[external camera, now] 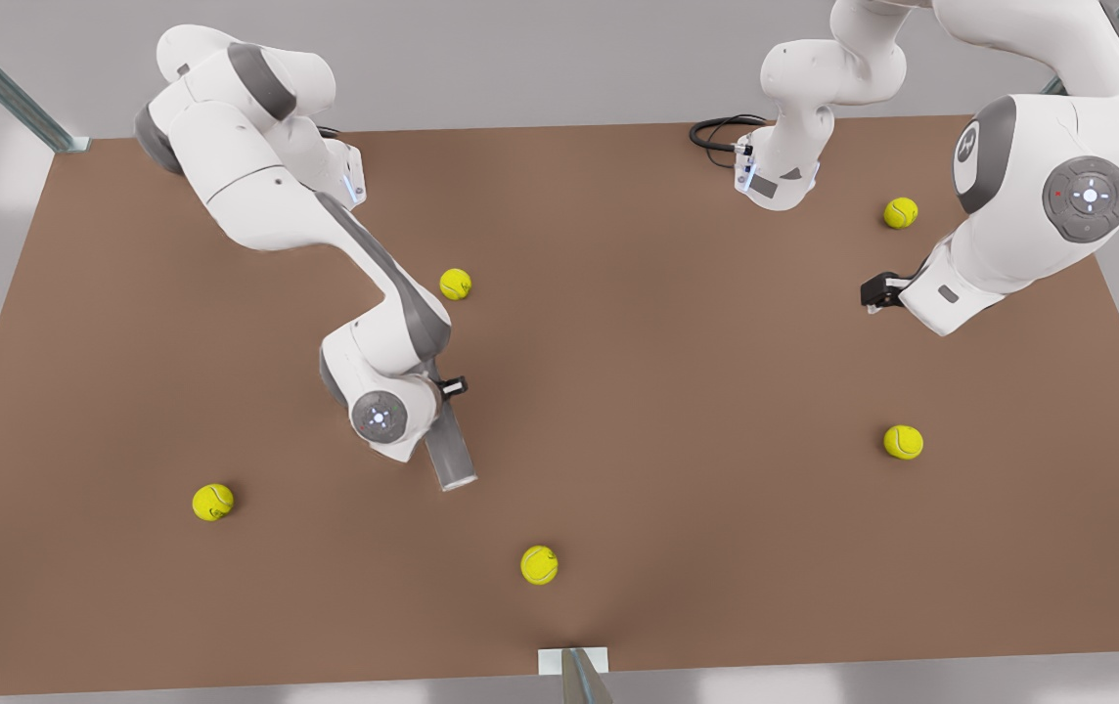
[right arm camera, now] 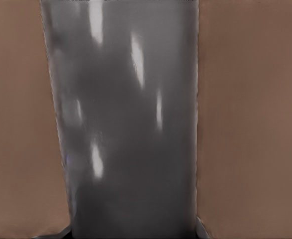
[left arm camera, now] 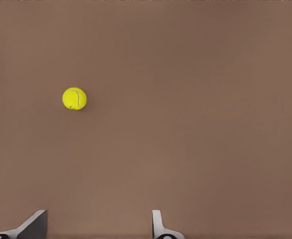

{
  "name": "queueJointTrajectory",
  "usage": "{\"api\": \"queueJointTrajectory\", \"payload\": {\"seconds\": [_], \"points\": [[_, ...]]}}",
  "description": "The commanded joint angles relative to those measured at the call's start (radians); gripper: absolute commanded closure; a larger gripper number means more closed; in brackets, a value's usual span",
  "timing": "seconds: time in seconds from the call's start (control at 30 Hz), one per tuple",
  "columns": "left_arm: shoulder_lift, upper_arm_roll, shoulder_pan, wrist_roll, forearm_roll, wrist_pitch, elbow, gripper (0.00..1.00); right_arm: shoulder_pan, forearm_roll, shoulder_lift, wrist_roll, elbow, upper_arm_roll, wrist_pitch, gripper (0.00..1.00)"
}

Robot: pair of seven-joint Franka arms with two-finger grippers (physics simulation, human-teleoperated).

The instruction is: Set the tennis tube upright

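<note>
front view shows the slim dark grey tennis tube (external camera: 450, 453) with a matte metallic sheen lying low on the brown table (external camera: 667, 391), a little left of the front view's centre, its light-rimmed open end pointing toward the near edge and its other end hidden under the wrist of the arm on that side. that arm is the right arm, since the right wrist view looks straight along the grey wall of the tube (right arm camera: 126, 124) from very close, with brown table on both sides of it. the right gripper (external camera: 432, 416) sits over the tube, and small pale tips of its fingers (right arm camera: 201, 228) peek out at both sides of the tube, so the jaws look spread around the tube's width; whether they press on it or merely flank it i cannot tell. the left gripper (left arm camera: 100, 224) belongs to the arm at the front view's right, waiting above bare table, its 2 fingers well apart and holding nothing, with 1 yellow tennis ball (left arm camera: 74, 98) on the table ahead of it. 5 yellow tennis balls lie scattered well apart on the table, none touching the tube. judging by this, the task is at an early stage: the tube is reached and straddled but not yet stood on end, so the firm grasp, the lift, the tilt to vertical and the release all appear to be left.
</note>
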Motion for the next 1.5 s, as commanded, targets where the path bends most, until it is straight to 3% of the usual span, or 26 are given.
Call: {"api": "queueJointTrajectory", "payload": {"seconds": [0.0, 0.13, 0.23, 0.33, 0.4, 0.5, 0.7, 0.93, 0.97, 1.0, 1.03, 1.07, 1.13, 1.2, 1.23, 1.33, 1.47], "points": [[0.0, 0.0, 0.0, 0.0, -0.001, 0.0, -0.001, 0.0, -0.001, -0.038, 0.001, -0.024, 0.005, 0.006, -0.005, 0.0], [0.0, 0.0, 0.0, 0.0, -0.001, 0.0, -0.001, 0.0, 0.072, -0.053, 0.003, -0.117, 0.051, 0.008, 0.039, 0.0], [0.001, 0.0, 0.0, 0.0, -0.001, 0.0, -0.001, 0.0, 0.183, -0.067, 0.029, -0.159, 0.068, -0.003, 0.177, 0.0], [0.001, 0.0, 0.0, 0.0, -0.001, 0.0, -0.001, 0.0, 0.27, -0.132, 0.105, -0.163, 0.19, -0.006, 0.177, 0.0], [0.001, 0.0, 0.0, 0.0, 0.001, 0.0, -0.001, 0.0, 0.353, -0.132, 0.194, -0.219, 0.311, -0.072, 0.176, 0.0], [0.001, 0.0, 0.0, 0.0, 0.001, 0.0, -0.001, 0.0, 0.407, -0.132, 0.31, -0.306, 0.486, -0.092, 0.165, 0.0], [0.001, 0.0, 0.0, 0.0, -0.001, 0.0, -0.001, 0.0, 0.49, -0.133, 0.349, -0.725, 0.525, -0.175, 0.196, 0.0], [0.02, 0.001, 0.0, -0.003, -0.018, 0.002, -0.001, 0.0, 0.482, -0.129, 0.348, -0.811, 0.525, -0.181, 0.216, 0.0], [0.053, 0.018, 0.008, -0.017, -0.119, 0.002, -0.001, 0.0, 0.454, -0.115, 0.314, -0.768, 0.523, -0.178, 0.165, 0.0], [0.136, 0.096, 0.009, -0.063, -0.345, 0.002, -0.003, 0.0, 0.382, 0.003, 0.256, -0.581, 0.522, -0.173, -0.005, 0.0], [0.198, 0.117, 0.009, -0.086, -0.493, 0.026, -0.026, 0.0, 0.319, 0.025, 0.17, -0.395, 0.494, -0.179, -0.06, 0.0], [0.219, 0.135, 0.009, -0.084, -0.652, 0.161, -0.131, 0.0, 0.247, -0.013, 0.014, -0.26, 0.344, -0.181, -0.09, 0.0], [0.221, 0.127, -0.023, -0.063, -0.967, 0.466, -0.363, 0.0, 0.088, -0.08, -0.492, -0.127, -0.254, -0.176, 0.124, 0.0], [0.294, 0.126, -0.043, 0.06, -1.128, 0.521, -0.395, 0.0, -0.105, -0.073, -0.562, -0.048, -0.155, -0.176, -0.12, 0.0], [0.313, 0.12, -0.046, 0.141, -1.186, 0.571, -0.425, 0.0, -0.175, -0.067, -0.591, -0.047, -0.149, -0.173, -0.148, 0.0], [0.474, -0.011, -0.043, 0.394, -1.398, 0.716, -0.411, 0.0, -0.195, -0.038, -0.586, 0.021, 0.0, -0.181, -0.292, 0.0], [0.541, -0.035, -0.043, 0.537, -1.449, 0.716, -0.395, 0.0, -0.248, 0.032, -0.577, 0.021, 0.006, -0.179, -0.289, 0.0]]}}
